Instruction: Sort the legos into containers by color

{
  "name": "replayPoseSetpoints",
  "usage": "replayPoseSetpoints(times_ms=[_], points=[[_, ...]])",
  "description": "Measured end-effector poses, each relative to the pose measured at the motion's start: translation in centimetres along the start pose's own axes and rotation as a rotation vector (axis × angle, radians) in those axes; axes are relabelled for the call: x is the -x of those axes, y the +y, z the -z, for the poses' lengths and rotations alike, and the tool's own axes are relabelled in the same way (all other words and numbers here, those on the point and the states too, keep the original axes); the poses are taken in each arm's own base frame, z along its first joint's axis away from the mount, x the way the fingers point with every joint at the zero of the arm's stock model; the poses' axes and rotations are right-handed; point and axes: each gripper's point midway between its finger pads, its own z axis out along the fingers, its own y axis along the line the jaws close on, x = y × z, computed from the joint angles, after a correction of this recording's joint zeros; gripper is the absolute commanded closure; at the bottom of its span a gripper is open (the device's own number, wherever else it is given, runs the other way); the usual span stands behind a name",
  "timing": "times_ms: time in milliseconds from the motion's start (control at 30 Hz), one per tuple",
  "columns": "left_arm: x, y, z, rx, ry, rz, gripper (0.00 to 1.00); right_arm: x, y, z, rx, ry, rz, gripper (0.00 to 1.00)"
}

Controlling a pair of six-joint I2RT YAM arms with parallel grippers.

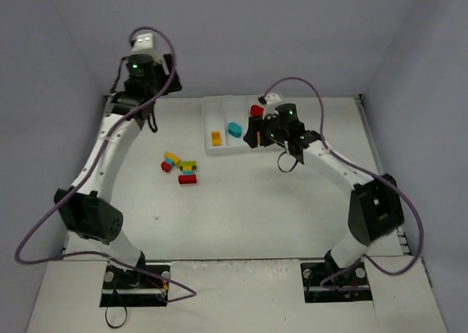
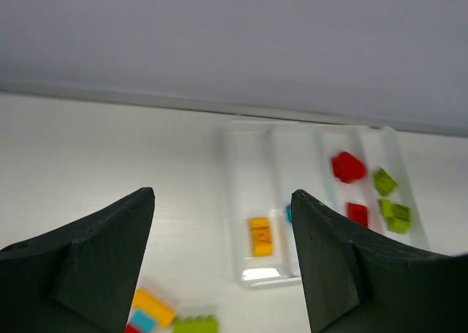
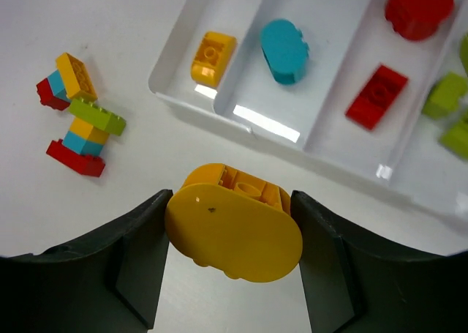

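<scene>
Four compartments of one white tray [image 3: 179,73] hold sorted legos: an orange brick [image 3: 213,57] in the leftmost, a rounded cyan piece [image 3: 284,50] beside it, two red bricks [image 3: 377,96] in the third and lime green ones [image 3: 446,94] in the last. A loose multicolour cluster [image 3: 77,113] lies on the table [image 1: 256,208] to the tray's left. The right gripper [image 3: 230,197] is clamped on a rounded yellow brick [image 3: 234,234] at the tray's near end, while the left gripper [image 2: 223,201], raised off to the tray's left, holds its jaws wide apart.
</scene>
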Motion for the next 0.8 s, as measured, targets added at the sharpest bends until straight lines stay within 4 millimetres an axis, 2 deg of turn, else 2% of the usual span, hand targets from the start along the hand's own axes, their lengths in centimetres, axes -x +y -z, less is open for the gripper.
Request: replayPoseSetpoints(times_ms=[67, 100, 167, 200, 367, 433, 600, 800], points=[[0.6, 4.7, 3.0, 0.098, -0.008, 0.048, 0.31, 1.2, 0.8, -2.5, 0.033, 0.005, 0.057, 0.99], [0.1, 6.7, 4.3, 0.141, 0.004, 0.070, 0.31, 1.6, 1.2, -3.7, 0.049, 0.009, 0.085, 0.99], [-2.3, 9.6, 7.0, 0.207, 0.060, 0.105, 0.31, 2.8, 2.1, -6.3, 0.087, 0.001, 0.144, 0.99], [-3.7, 10.2, 7.9, 0.225, 0.091, 0.113, 0.31, 3.1, 2.4, -7.4, 0.104, 0.004, 0.168, 0.99], [-12.4, 11.7, 12.8, 0.258, 0.264, 0.089, 0.31, 5.5, 4.2, -13.1, 0.183, -0.037, 0.291, 0.96], [-14.5, 12.1, 14.1, 0.264, 0.304, 0.084, 0.31, 5.8, 4.6, -15.0, 0.202, -0.048, 0.328, 0.92], [-17.7, 12.7, 15.6, 0.266, 0.349, 0.082, 0.31, 6.0, 5.0, -19.4, 0.224, -0.071, 0.397, 0.84], [-18.8, 12.6, 15.7, 0.254, 0.379, 0.084, 0.31, 4.0, 4.2, -24.1, 0.220, -0.062, 0.428, 0.59]])
